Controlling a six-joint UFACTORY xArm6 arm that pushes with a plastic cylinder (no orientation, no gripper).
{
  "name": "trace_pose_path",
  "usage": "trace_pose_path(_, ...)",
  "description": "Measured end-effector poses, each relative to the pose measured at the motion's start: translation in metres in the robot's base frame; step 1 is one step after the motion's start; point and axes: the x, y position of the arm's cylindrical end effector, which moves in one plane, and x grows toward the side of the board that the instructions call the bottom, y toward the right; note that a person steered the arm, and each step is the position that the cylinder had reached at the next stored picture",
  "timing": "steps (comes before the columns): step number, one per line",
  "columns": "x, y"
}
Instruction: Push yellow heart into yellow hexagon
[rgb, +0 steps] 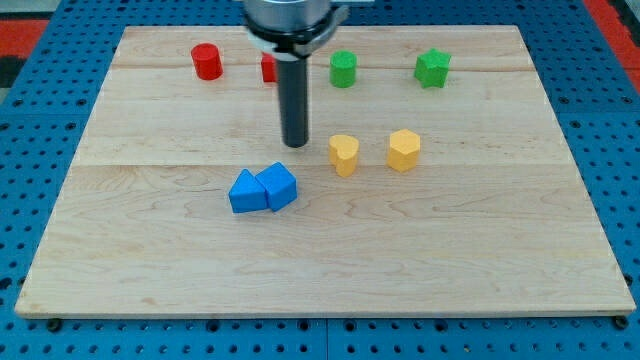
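Yellow heart on wooden board, blue pegboard around

A pale wooden board lies on a blue perforated table.

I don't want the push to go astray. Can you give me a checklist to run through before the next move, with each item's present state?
1. My tip is on the heart's far side from the hexagon: ok, it stands at the view's left of the yellow heart.
2. Tip, heart and yellow hexagon roughly in line: ok.
3. Gap between heart and hexagon free of blocks: ok.
4. Tip touching the heart: not ok, a small gap shows.
5. Blue blocks out of the path: ok, they lie below and to the left.
6. Red block behind the rod fully visible: cannot tell, partly hidden.
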Motion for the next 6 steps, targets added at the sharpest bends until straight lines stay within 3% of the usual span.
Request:
trace_pose_path(1, 0.019, 0.006)
trace_pose_path(4, 0.021, 0.133)
trace_pose_path(6, 0.001, 0.111)
